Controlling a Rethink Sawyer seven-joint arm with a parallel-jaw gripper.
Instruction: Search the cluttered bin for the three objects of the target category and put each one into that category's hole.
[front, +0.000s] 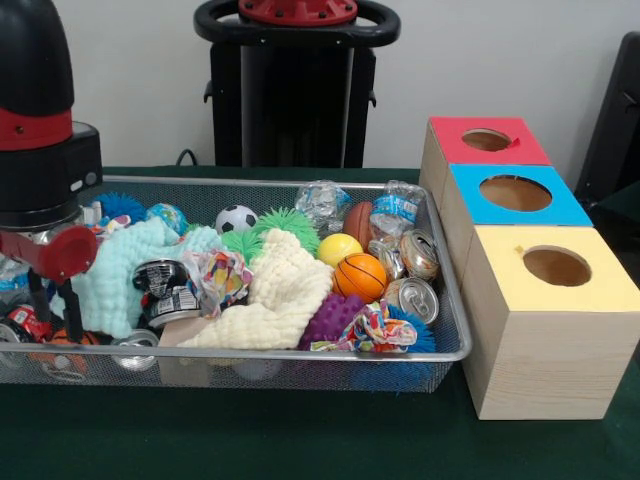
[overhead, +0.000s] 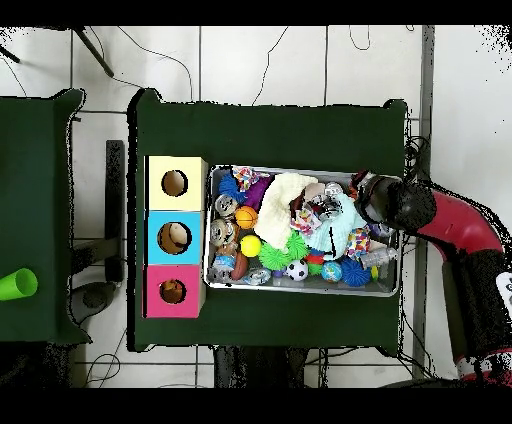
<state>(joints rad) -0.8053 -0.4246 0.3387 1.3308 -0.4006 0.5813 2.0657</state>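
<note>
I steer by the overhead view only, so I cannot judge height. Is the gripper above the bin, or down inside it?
Observer: Down inside. In the front view the gripper hangs low among the cans, at the end of the mesh bin farthest from the boxes.
Operator: Are the box tops level with the bin's rim?
Observer: No. The top of the yellow box stands clearly higher than the rim, so I think anything carried there must be lifted well up first.
</note>
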